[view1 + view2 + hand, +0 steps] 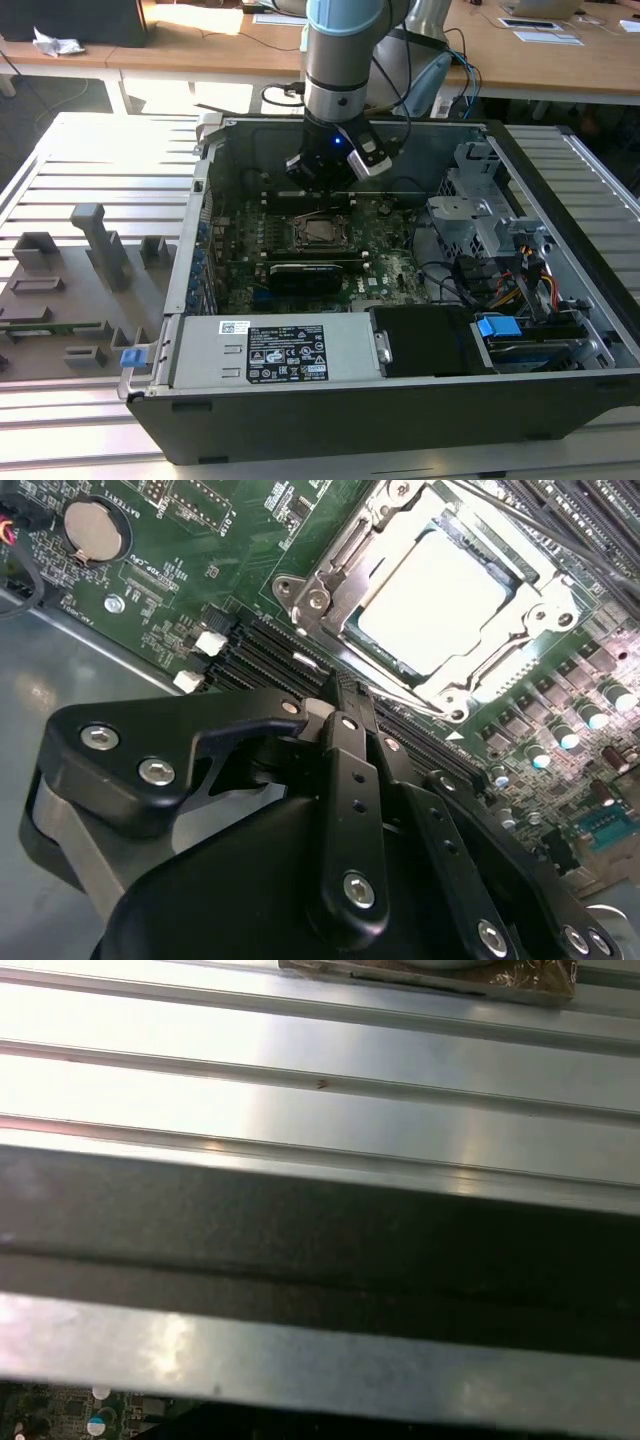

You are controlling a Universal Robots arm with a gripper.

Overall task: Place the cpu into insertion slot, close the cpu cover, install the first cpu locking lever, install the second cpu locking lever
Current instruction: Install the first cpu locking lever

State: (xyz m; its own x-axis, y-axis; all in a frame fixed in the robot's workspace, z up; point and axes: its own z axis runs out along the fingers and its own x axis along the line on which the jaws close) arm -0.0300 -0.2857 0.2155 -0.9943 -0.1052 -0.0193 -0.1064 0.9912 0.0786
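Second wrist view showed the silvery square cpu (435, 600) seated inside the metal-framed cpu cover (345, 565): likely light, stiff, fragile, best held by edges; the black hand (338, 705) was shut

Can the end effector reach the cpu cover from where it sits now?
Probably yes. The end effector hangs inside the open case, close beside the cpu cover, which lies down over the cpu. Nothing tall stands between them.

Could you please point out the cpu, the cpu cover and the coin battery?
cpu (437, 592), second wrist view, middle of its silvery top.
cpu cover (350, 545), second wrist view, a side bar of its frame.
coin battery (91, 530), second wrist view, centre of its face.
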